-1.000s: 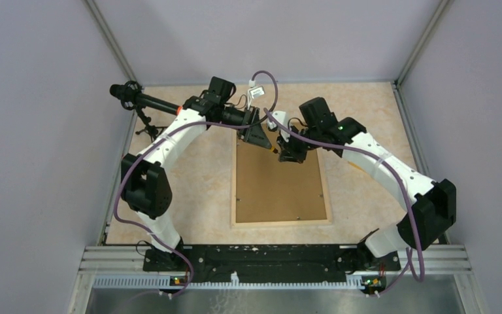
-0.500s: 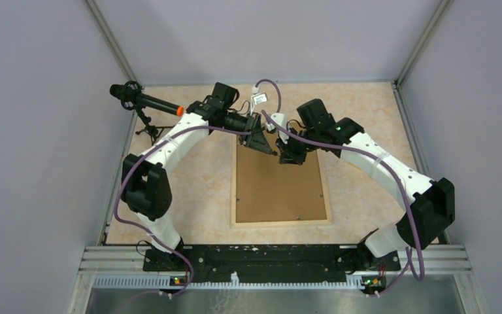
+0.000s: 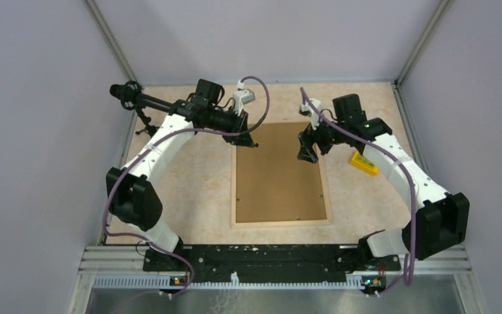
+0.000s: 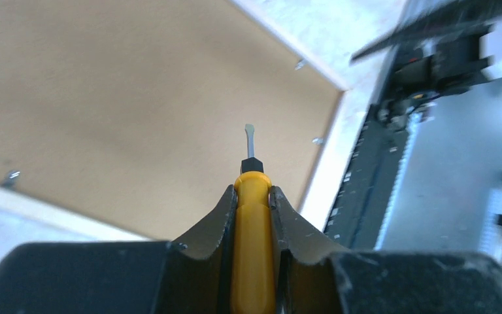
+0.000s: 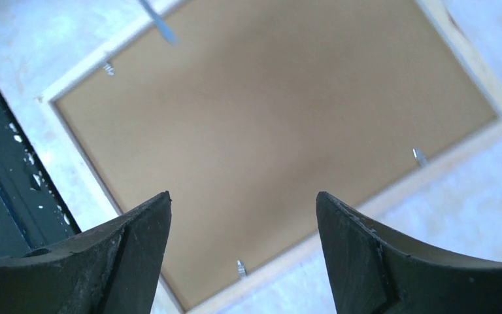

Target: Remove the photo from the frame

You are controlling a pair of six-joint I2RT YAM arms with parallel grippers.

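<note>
The frame [image 3: 281, 190] lies face down on the table, showing plain brown board with pale wood edges. The photo is hidden under that board. My left gripper [image 3: 247, 139] hangs over the frame's far left corner, shut on a yellow-handled screwdriver [image 4: 253, 222] whose flat tip [image 4: 249, 134] points out over the board [image 4: 124, 98]. My right gripper [image 3: 306, 152] hovers over the frame's far right edge, open, with nothing between its fingers; below it lie the board [image 5: 268, 118] and small metal tabs [image 5: 240, 268] at the rim.
A yellow block [image 3: 362, 163] lies on the table right of the frame, under the right arm. A black microphone on a stand [image 3: 137, 99] sits at the far left. Walls close in three sides; a black rail [image 3: 261, 255] runs along the near edge.
My right gripper opened, let go of the screwdriver and swung right. My left gripper closed on it and drew back left. The yellow block came into view.
</note>
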